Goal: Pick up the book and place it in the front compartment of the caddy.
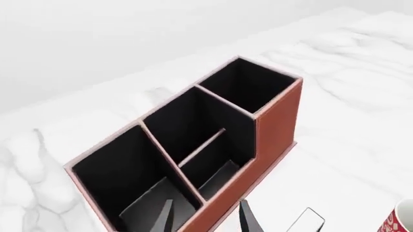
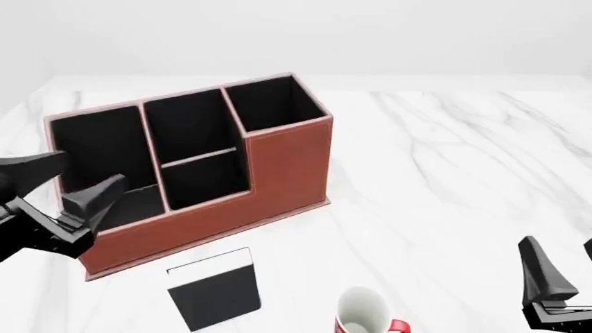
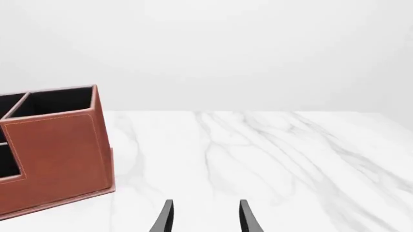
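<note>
caddy (image 2: 287, 163) reddish-brown, black lining | book (image 2: 218, 291) black | mug (image 2: 362, 312) white-red | table (image 2: 444, 159) white marble

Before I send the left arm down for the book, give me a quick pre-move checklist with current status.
1. Left gripper empty and open: ok, fingers apart, nothing between them.
2. Thin black book with white page edge free to grasp: ok, upright on the white marble table, apart from the reddish-brown leather-look caddy.
3. Left gripper over the book: not ok, it hangs over the caddy's low front wall.
4. White-and-red mug clearance: cannot tell, it stands close beside the book.
5. Right gripper out of the way: ok, off to the right, open.
</note>
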